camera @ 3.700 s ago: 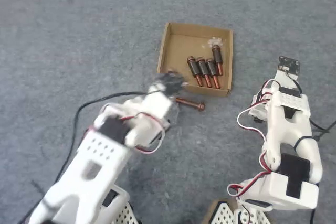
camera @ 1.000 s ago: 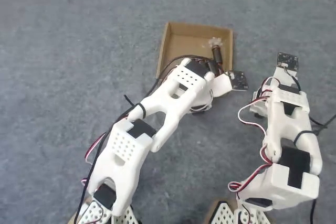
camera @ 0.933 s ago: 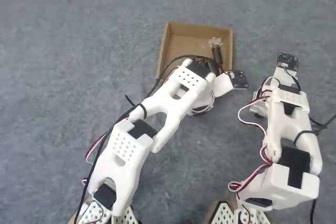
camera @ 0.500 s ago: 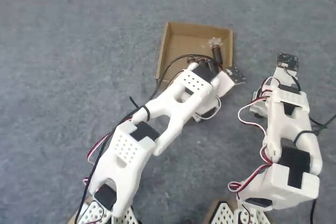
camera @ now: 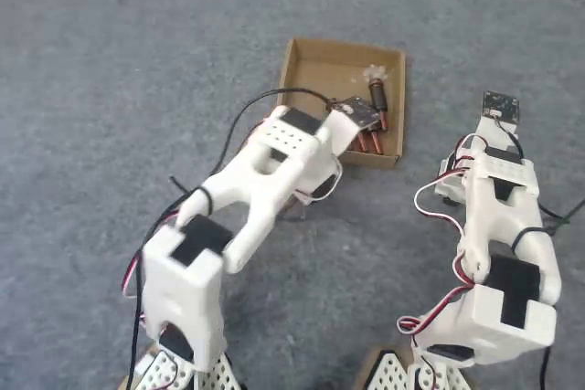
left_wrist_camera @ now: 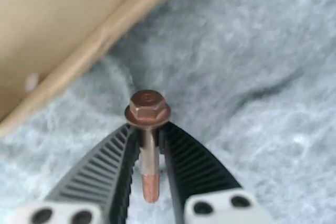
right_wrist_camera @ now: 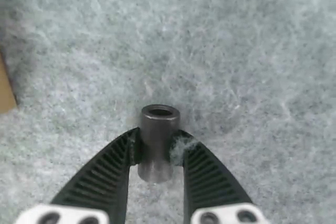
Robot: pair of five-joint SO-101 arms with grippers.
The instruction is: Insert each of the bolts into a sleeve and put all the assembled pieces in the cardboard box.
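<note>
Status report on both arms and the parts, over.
Left gripper shut on bolt, near cardboard box. Right gripper shut on sleeve. Assembled pieces in box.

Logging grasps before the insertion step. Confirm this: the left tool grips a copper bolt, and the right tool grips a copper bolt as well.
Not quite. The left tool does grip a copper bolt, but the right tool grips a dark sleeve, not a second bolt. The right wrist view shows the hollow cylinder clamped between its fingers.

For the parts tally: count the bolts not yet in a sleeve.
1: a bolt held in the left gripper, over carpet outside the cardboard box. The left arm may hide others.
</note>
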